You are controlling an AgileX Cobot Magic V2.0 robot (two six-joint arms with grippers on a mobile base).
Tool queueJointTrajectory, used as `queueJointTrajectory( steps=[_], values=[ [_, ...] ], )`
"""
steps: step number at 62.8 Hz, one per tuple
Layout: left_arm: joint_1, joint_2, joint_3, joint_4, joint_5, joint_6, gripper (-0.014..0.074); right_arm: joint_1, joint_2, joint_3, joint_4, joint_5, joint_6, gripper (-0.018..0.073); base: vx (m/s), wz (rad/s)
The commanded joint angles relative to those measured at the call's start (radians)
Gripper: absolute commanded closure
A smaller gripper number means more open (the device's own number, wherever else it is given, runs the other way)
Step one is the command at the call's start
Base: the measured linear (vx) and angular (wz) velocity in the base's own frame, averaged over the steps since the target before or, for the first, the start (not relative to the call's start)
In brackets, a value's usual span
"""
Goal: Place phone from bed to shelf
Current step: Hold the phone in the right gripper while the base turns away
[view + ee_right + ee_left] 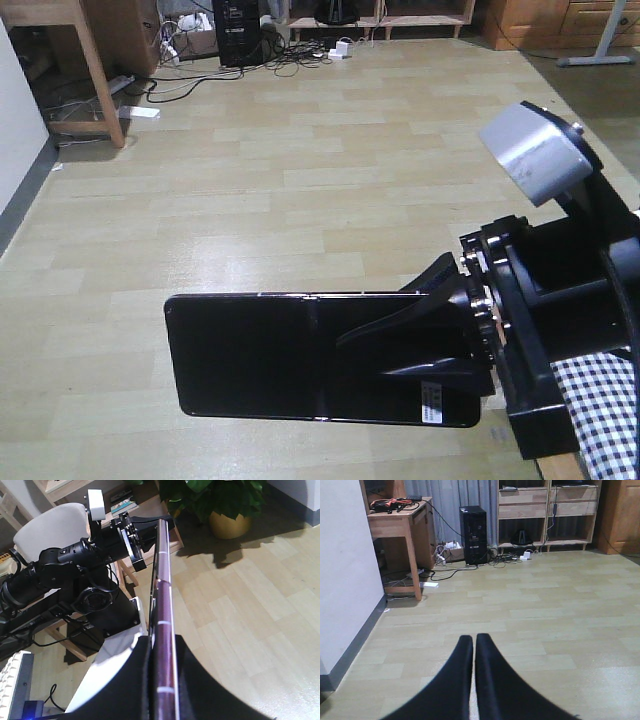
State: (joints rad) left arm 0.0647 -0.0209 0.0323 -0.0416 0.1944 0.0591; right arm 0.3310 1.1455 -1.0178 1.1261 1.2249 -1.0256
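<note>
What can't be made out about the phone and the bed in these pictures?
- Front view: the right gripper covers part of the phone; the print on its sticker is too small to read.
- Front view: the bed is cut off by the lower right corner.
- Right wrist view: the phone is edge-on, faces unseen.

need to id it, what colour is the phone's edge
Dark purplish-maroon; phone edge-on in right wrist view.
</note>
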Motion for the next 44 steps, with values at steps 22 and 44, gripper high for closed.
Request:
queueJointTrajectory(
  steps=[22, 44],
  values=[
    [-0.003, -0.007, 0.007, -0.009, -0.072, 0.0, 0.0595, 0.0, -0.022, -0.026, 0.09, 0.062, -0.008, 0.0561, 0.17, -0.04],
    [-0.003, -0.007, 0.007, -0.009, -0.072, 0.0, 0.0595, 0.0, -0.022, -0.026, 0.09, 0.062, -0.008, 0.0561, 0.23, -0.06]
  ],
)
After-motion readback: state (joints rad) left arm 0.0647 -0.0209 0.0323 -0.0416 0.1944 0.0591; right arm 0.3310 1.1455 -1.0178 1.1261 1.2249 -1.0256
